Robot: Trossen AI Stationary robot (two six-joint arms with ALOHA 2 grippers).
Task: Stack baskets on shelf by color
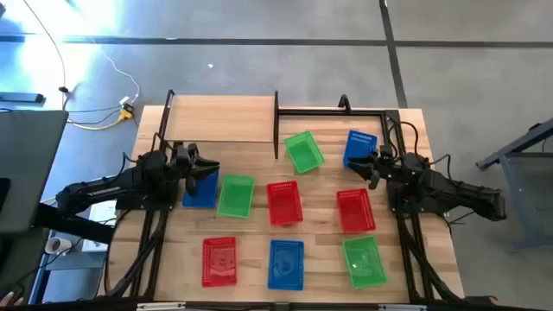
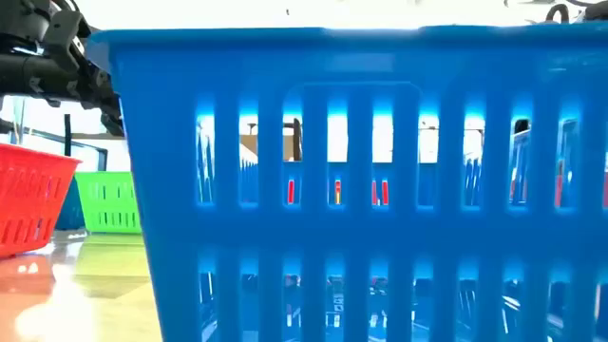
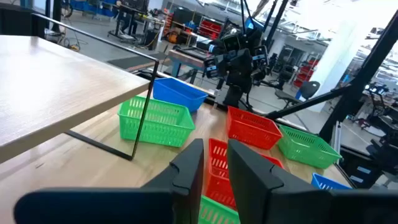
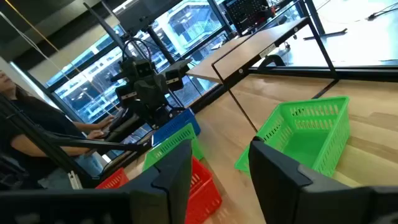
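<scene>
I see nine baskets scattered on the table, the shelf (image 1: 226,118) at the far left bare. My left gripper (image 1: 207,167) hovers with fingers narrowly parted above a blue basket (image 1: 200,190); my right gripper (image 1: 365,165), fingers wider apart, sits beside another blue basket (image 1: 359,147). Risk as I judge it — the green basket (image 1: 235,195) sits close to the left target, so a careless lift could drag it.

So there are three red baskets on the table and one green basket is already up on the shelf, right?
Not quite. The shelf has nothing on it in the high view. All three green baskets sit on the table: one beside the shelf, one near the left tool, one at the front. The three red baskets on the table are right.
</scene>
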